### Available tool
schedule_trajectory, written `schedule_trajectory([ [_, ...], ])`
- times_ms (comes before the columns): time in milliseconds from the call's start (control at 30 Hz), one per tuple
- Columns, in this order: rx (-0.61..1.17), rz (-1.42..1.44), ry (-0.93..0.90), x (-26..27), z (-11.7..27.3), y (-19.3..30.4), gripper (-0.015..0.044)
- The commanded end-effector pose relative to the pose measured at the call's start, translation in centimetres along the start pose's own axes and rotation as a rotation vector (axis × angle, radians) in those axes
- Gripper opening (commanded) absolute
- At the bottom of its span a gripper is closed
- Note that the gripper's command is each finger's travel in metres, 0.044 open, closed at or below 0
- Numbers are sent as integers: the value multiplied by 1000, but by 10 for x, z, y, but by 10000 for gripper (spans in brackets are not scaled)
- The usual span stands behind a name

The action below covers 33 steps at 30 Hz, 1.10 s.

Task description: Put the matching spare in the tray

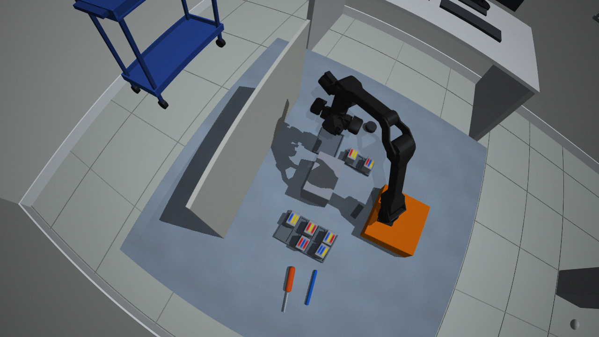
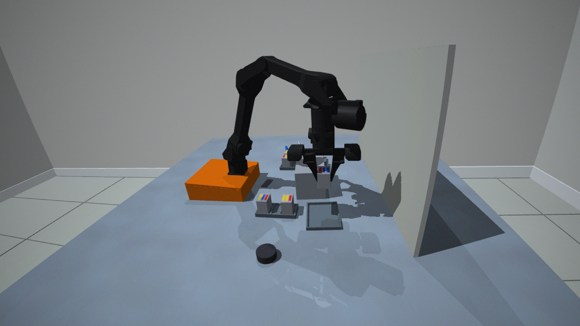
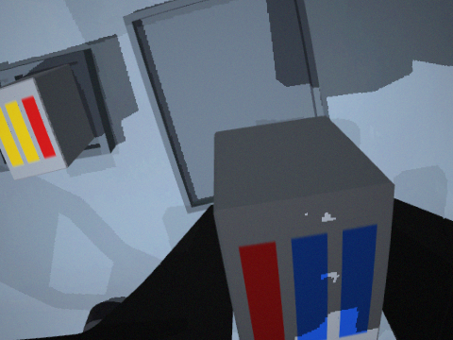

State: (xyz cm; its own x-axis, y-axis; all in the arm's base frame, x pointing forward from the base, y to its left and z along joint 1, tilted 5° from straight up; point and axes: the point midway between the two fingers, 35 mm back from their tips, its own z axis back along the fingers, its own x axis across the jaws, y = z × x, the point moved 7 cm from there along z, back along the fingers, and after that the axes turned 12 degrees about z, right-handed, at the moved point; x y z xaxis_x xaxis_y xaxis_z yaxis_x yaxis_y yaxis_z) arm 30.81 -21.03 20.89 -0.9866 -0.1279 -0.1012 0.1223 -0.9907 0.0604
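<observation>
My gripper (image 2: 324, 179) (image 3: 283, 208) is shut on a grey block (image 2: 323, 182) (image 3: 302, 175) with red, blue, blue stripes on top. It holds the block upright, above the table. The tray (image 1: 330, 144) (image 2: 324, 228) (image 3: 162, 113) is square, shallow and empty where visible; the wrist view shows it below and beyond the block, which hides its near corner. A plain grey box (image 1: 320, 190) (image 2: 304, 188) stands beside the tray; no code shows on its visible faces. Whether it is the mounted unit I cannot tell.
A small rack (image 2: 275, 216) beside the tray holds a yellow-blue-red block (image 2: 263, 204) and a yellow-yellow-red block (image 2: 287, 205) (image 3: 33, 127). A larger rack (image 1: 281, 234) holds several striped blocks. A tall panel (image 1: 251, 129) (image 2: 421, 121), a black disc (image 2: 266, 253) and a screwdriver (image 1: 289, 278) also stand or lie around.
</observation>
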Motion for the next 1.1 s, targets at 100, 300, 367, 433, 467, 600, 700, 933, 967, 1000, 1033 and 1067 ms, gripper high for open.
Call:
schedule_trajectory([
  [100, -3, 2, 1, 0, -6, 0, 0],
  [300, -3, 2, 2, -1, -12, 0, 0],
  [367, -3, 2, 2, -1, -13, 0, 0],
  [433, -3, 2, 2, -1, -15, 0, 0],
  [467, -3, 2, 2, -1, -16, 0, 0],
  [600, -3, 2, 2, -1, -20, 0, 0],
  [700, -3, 2, 2, -1, -22, 0, 0],
  [933, -3, 2, 2, -1, -28, 0, 0],
  [967, -3, 2, 2, -1, -29, 0, 0],
  [1000, -3, 2, 2, -1, -30, 0, 0],
  [1033, -3, 2, 2, -1, -31, 0, 0],
  [1067, -3, 2, 2, -1, -32, 0, 0],
])
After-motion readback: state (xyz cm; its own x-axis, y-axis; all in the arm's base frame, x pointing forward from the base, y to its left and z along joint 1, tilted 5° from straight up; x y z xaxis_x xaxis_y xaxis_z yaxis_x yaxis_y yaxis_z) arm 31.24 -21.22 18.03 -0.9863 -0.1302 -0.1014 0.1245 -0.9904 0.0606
